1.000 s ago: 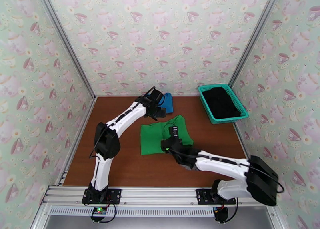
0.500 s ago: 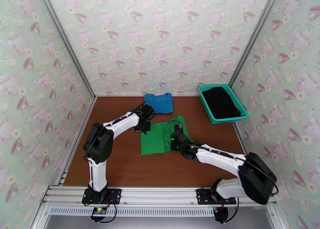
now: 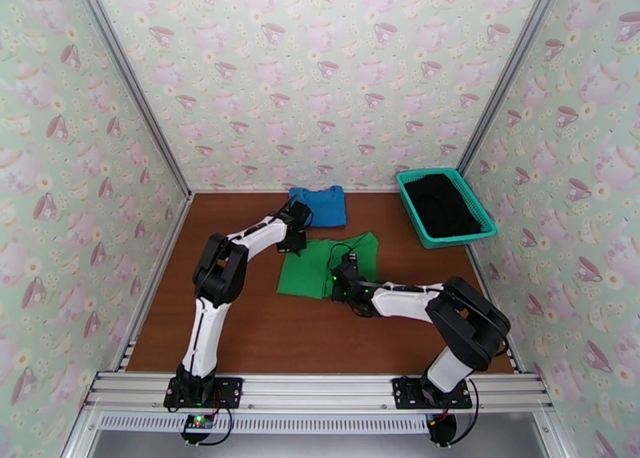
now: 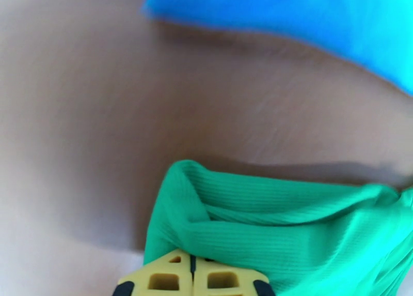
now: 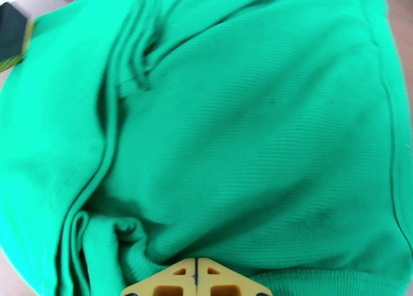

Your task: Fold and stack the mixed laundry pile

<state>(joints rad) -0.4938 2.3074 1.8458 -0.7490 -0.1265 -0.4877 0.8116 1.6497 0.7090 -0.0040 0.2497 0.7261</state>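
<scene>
At the centre of the table [image 3: 240, 324], we see the green shirt [image 3: 304, 277], left gripper [image 4: 192, 265] pinching its 11 o'clock corner, right gripper [image 5: 196, 274] pinching a fold near its middle, blue shirt [image 3: 318, 204] at 12 o'clock, black garment [image 3: 438, 204] in basket [image 3: 462, 239] at 2 o'clock.

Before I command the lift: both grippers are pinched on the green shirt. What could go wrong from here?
The left gripper holds only a bunched corner of the green shirt; it may slip out. The right gripper seems to bite several layers, so the fold could drag crooked. The folded blue shirt lies close behind and could get nudged.
</scene>
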